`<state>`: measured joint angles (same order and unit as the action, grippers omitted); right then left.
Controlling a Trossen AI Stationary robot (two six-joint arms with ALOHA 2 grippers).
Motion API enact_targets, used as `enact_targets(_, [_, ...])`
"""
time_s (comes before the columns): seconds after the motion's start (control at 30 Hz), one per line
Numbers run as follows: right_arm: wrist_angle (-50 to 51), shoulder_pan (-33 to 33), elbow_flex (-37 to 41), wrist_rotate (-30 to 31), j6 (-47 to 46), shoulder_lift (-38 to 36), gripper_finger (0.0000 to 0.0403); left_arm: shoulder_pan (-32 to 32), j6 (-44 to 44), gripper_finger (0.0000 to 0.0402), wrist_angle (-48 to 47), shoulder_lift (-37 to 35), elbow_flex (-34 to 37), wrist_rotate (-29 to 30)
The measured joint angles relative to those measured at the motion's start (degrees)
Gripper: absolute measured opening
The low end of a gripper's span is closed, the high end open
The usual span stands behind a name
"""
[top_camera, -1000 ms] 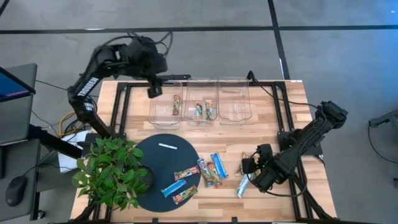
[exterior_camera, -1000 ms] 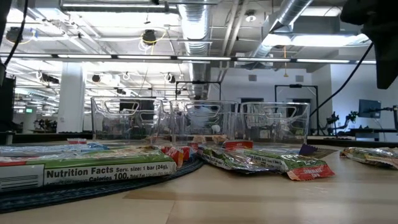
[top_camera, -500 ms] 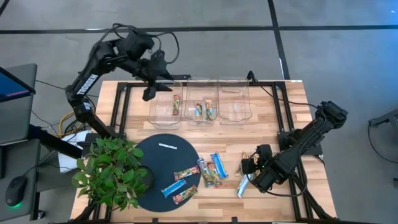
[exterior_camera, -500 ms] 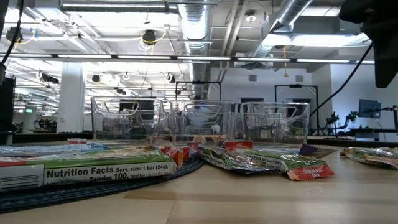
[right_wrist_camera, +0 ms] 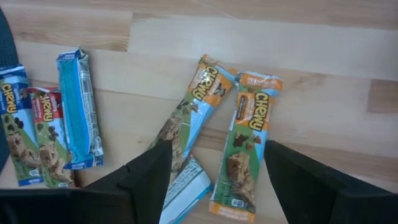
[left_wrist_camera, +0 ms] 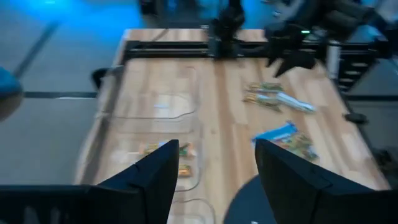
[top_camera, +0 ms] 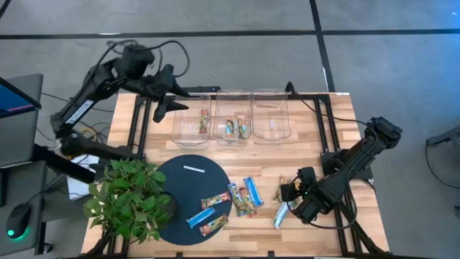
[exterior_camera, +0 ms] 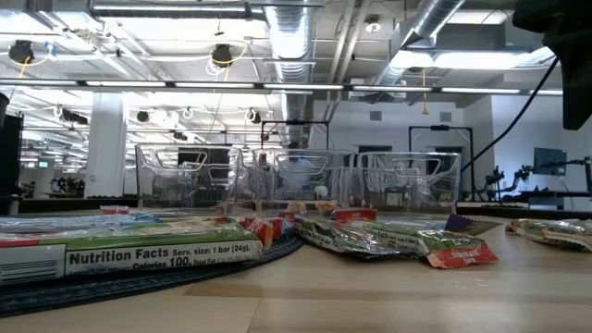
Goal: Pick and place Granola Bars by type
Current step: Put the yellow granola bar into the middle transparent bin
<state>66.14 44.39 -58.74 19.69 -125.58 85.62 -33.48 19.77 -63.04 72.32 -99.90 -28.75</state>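
Granola bars lie flat on the table. Several are spread across the black round mat point(top_camera: 180, 208) and the wood beside it point(top_camera: 244, 198). Three more lie near the right edge: two green-orange bars point(right_wrist_camera: 245, 149) point(right_wrist_camera: 186, 118) and a blue-white one point(right_wrist_camera: 186, 193). Others rest in the left bin point(top_camera: 203, 121) and the middle bin point(top_camera: 233, 128). My right gripper point(right_wrist_camera: 214, 186) hangs open just above those three bars, pointing steeply down. My left gripper point(top_camera: 169, 108) stands open in the air by the table's far left corner, beside the left bin, holding nothing.
Three clear bins point(top_camera: 272, 119) stand in a row along the far edge. A potted plant point(top_camera: 129, 198) fills the near left corner. A thin white strip point(top_camera: 192, 169) lies on the mat. A black metal frame point(top_camera: 140, 122) runs along the table's sides.
My left arm has swung back toward the table's far left corner. Its gripper has shifted its fingers a little toward the table's near edge and tipped up from pointing steeply down to a shallower slant. It has stayed open. The bars have not moved.
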Motion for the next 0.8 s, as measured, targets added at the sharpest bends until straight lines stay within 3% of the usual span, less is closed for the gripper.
enact_targets(0.23, [-0.54,0.07,0.09,-0.03,-0.03,-0.02,0.0249,3.63,-12.21,0.0206,17.35,-13.78,20.36,12.78])
enact_targets(0.43, [-14.39,-2.13,5.75,-1.88,-1.91,-0.07,0.0249,8.47,-17.27,0.0206,25.07,-21.84,33.7,22.17])
enact_targets(0.6, [-17.41,-4.38,8.58,-2.36,-2.35,-0.04,0.0249,10.72,-19.1,0.0206,28.25,-24.79,39.28,24.94])
enact_targets(0.8, [-17.28,-6.17,10.77,-5.55,-2.14,-0.04,0.0249,11.57,-20.47,0.0206,28.83,-25.03,40.7,25.15])
